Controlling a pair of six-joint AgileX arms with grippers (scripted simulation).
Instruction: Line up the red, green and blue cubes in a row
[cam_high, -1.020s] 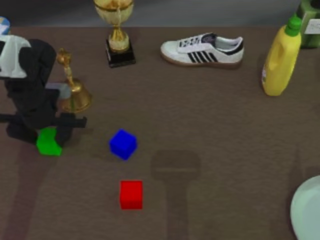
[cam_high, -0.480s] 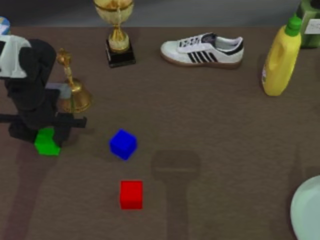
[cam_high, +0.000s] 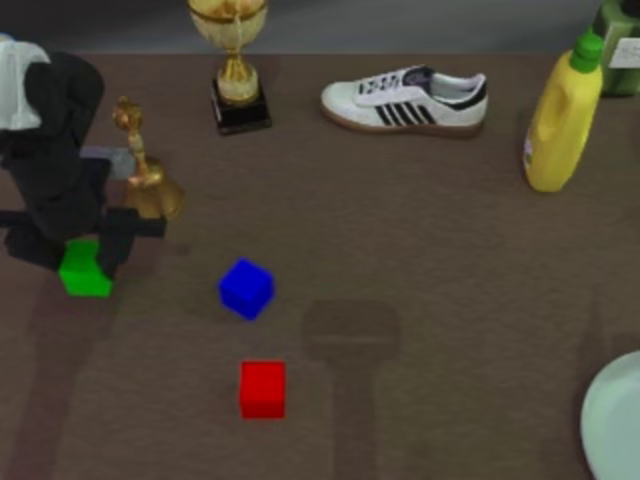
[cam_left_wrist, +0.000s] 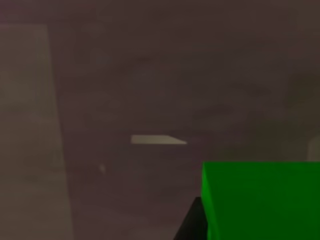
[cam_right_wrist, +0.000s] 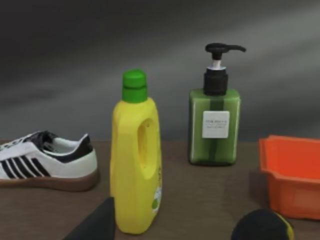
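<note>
My left gripper (cam_high: 84, 258) is shut on the green cube (cam_high: 85, 272) near the table's left edge, just in front of the golden bell. In the left wrist view the green cube (cam_left_wrist: 260, 200) fills the corner beside one dark finger (cam_left_wrist: 192, 226), with the table surface farther off behind it. The blue cube (cam_high: 246, 288) lies turned at an angle left of the middle. The red cube (cam_high: 262, 388) sits squarely in front of it, near the front edge. My right gripper (cam_right_wrist: 170, 236) is parked out of the top view, open and holding nothing.
A golden bell (cam_high: 148, 185) stands right beside my left arm. A trophy (cam_high: 236, 60), a shoe (cam_high: 408, 98), a yellow bottle (cam_high: 562, 115) and a green pump bottle (cam_right_wrist: 214, 125) line the back. An orange bin (cam_right_wrist: 292, 172) and a pale plate (cam_high: 618, 420) sit at the right.
My left gripper has carried the green cube a little to the left and toward the back, and the cube now sits level in it. The blue and red cubes have not moved.
</note>
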